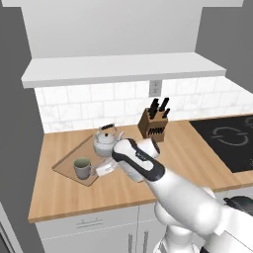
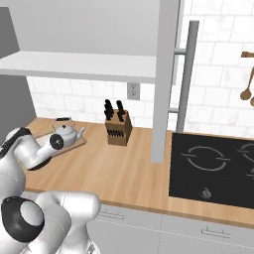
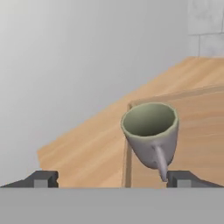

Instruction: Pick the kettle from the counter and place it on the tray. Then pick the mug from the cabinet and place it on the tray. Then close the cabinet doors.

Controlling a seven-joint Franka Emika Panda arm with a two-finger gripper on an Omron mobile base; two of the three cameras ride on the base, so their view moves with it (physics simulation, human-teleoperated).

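The grey mug (image 1: 83, 168) with its olive inside stands upright on the front part of the wooden tray (image 1: 65, 167), at the left of the counter (image 1: 183, 158). The silver kettle (image 1: 106, 141) sits on the tray's far end behind it. My gripper (image 1: 100, 170) hovers just right of the mug, open, holding nothing. In the hand view the mug (image 3: 151, 131) stands on the tray (image 3: 197, 144) just ahead of my gripper (image 3: 113, 179), its handle close to the right fingertip (image 3: 183, 178). One cabinet door (image 2: 166, 79) stands swung open, its bar handle (image 2: 186, 74) showing. The cabinet shelf (image 1: 123, 69) is bare.
A wooden knife block (image 1: 154, 123) stands on the counter right of the tray. A black cooktop (image 1: 230, 138) fills the counter's right end. A wall outlet (image 1: 155, 88) sits on the tiled backsplash. Drawer fronts (image 1: 89, 225) run below the counter edge.
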